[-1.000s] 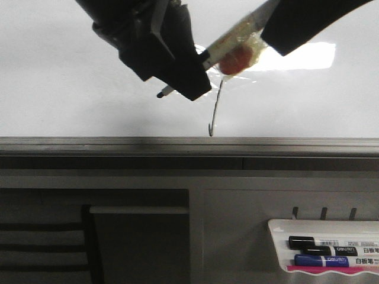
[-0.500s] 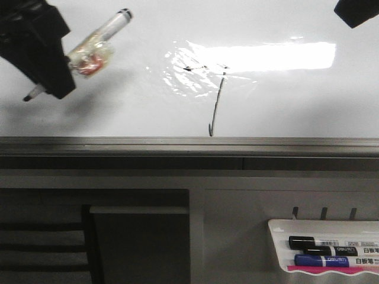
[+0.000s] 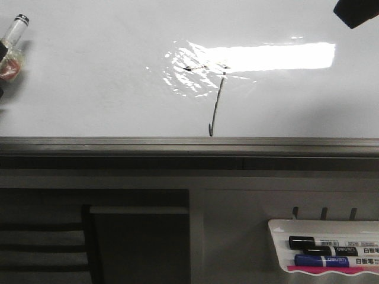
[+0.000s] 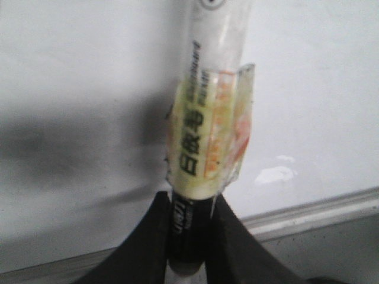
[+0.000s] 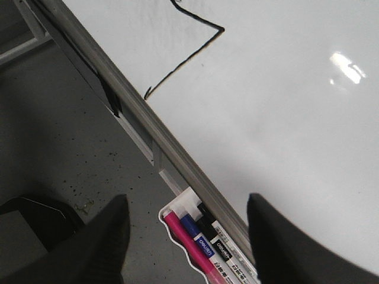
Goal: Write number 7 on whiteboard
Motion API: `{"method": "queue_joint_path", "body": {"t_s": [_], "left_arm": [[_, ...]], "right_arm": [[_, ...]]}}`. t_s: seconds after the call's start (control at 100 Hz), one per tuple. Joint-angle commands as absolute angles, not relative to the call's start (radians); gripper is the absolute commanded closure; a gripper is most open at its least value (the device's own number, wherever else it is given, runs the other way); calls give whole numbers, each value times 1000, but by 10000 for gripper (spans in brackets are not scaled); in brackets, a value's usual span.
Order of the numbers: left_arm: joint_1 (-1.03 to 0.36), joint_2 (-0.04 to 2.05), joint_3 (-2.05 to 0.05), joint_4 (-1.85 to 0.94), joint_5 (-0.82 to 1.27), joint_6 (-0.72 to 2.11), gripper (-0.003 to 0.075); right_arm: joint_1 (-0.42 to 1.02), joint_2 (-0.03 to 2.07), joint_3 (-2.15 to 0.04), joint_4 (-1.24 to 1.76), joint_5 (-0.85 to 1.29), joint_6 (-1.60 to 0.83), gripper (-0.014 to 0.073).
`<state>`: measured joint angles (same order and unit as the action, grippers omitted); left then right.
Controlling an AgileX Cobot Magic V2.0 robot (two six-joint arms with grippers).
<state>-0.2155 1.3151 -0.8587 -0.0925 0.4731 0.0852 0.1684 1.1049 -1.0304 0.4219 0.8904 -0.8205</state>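
Note:
The number 7 (image 3: 214,100) is drawn in thin dark strokes on the whiteboard (image 3: 106,77), its top bar inside the bright glare and its hooked foot just above the grey lower edge. It also shows in the right wrist view (image 5: 188,53). My left gripper (image 4: 190,236) is shut on a marker (image 4: 207,136) wrapped in yellowish tape. In the front view only the marker's top (image 3: 12,44) shows at the far left edge. My right gripper (image 5: 186,236) is open and empty. A dark part of the right arm (image 3: 356,10) shows at the front view's top right corner.
A small white marker tray (image 3: 278,228) hangs at the lower right below the board. It holds black, blue and pink markers (image 3: 323,251), also seen in the right wrist view (image 5: 201,245). The board's grey metal edge (image 3: 189,144) runs across the front view.
My left arm has swung left with the marker, from over the 7 to the frame's far left edge. The whole 7 is now uncovered. The right arm has withdrawn to the top right corner.

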Motion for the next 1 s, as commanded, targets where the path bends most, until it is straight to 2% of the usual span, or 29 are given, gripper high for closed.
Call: {"method": "queue_joint_path", "body": {"t_s": [0.0,0.42,0.52,0.64,0.69,0.99], "left_arm": [[-208,1300,-877,-142,349,72,741],[-208,1353,-875,-163,297,72,733],[-208,1353,-875,-151,299,72,642],[-208,1350,-875,-151,305,72,459],[-208,1344,-875,-151,308,72,418],[-208,1103,-887,-137,480,74,427]], "right_arm": [[162,1086,-1063,444,848,-823,207],[162,1086,-1063,444,848,-823,207],[162,1087,-1063,444,848,-823,207],[162,1096,-1063,444,848,-823,207],[162,1097,-1063,444,848,-823,207],[162,1048,-1063,405,920,-653,207]]}}
